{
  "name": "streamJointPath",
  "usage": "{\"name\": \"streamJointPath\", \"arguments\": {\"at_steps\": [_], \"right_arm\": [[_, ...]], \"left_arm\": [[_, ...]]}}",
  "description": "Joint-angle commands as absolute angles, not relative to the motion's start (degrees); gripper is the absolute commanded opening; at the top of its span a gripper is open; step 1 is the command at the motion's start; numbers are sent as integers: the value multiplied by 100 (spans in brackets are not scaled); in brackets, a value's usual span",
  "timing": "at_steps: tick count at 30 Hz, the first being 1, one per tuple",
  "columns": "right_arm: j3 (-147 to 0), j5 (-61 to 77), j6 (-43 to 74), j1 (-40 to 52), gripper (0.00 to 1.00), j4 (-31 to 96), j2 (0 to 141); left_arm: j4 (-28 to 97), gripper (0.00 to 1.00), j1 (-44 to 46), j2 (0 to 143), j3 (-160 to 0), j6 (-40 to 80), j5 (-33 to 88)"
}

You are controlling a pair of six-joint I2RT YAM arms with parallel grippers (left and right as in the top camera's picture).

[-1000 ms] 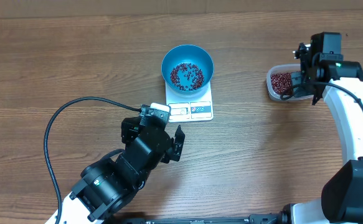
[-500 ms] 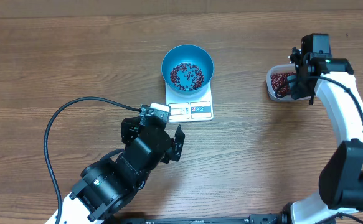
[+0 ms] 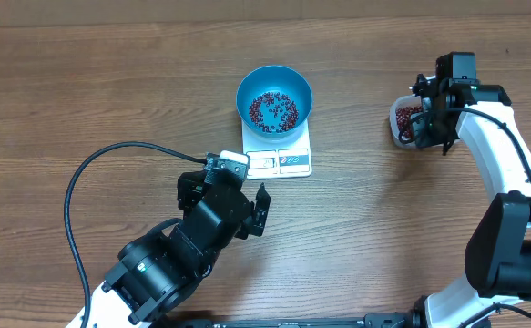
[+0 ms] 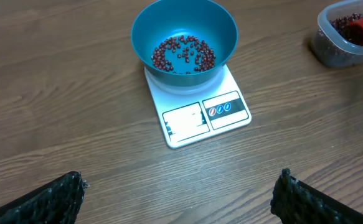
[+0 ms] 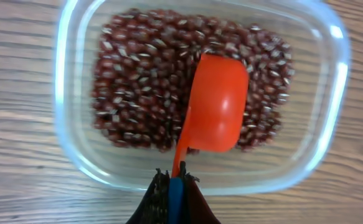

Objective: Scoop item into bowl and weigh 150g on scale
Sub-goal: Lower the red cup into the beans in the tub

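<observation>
Right wrist view tells most of it: my right gripper [image 5: 172,186] is pinched all the way down on the skinny handle of the orange scoop [image 5: 217,99]. The cup sticks out straight ahead of the jaws, over the red beans [image 5: 137,68] in the clear tub [image 5: 75,143]. Honestly I can't tell from here whether the cup faces up or down, or if it's touching the heap. First worry is that handle: it's thin, so if I shove into the beans the scoop could twist between my fingers and dump the load. Second, nothing's bracing the tub, so a hard push could slide or tip it. My left gripper [image 4: 178,190] is spread wide open with nothing in it, well apart from the tub, so no help there. The blue bowl [image 4: 226,32] sits on the white scale [image 4: 197,115], dead ahead of the left jaws and well away from my right ones, with bare table [image 4: 56,93] between. That's a long carry, and any wobble would scatter beans on the wood. The bowl only has a thin layer so far and I can't read the display. A heaped scoop later on could overshoot, and clipping the rim could shove the bowl off the scale.
</observation>
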State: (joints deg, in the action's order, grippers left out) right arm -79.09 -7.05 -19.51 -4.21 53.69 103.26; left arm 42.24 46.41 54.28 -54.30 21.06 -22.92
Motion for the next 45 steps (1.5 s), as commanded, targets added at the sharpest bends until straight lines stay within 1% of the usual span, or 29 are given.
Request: {"name": "streamJointPath", "arguments": {"at_steps": [1, 7, 21, 25, 45], "right_arm": [[-7942, -21, -1931, -429, 4, 5378, 10368], [-7577, 174, -1479, -543, 4, 5022, 10370], [-7505, 2176, -1481, -1640, 4, 5000, 10368], [-7505, 2526, -1481, -1846, 4, 5002, 10368], [-7500, 3144, -1479, -1938, 4, 5000, 10370]], "left_arm": [[4224, 100, 4611, 5437, -5382, 2187, -2283], [4224, 100, 4611, 5437, -5382, 2187, -2285], [4224, 100, 4611, 5437, -5382, 2187, -2285], [4222, 100, 4611, 5437, -5382, 2187, -2285], [4224, 100, 4611, 5437, -5382, 2187, -2287]]}}
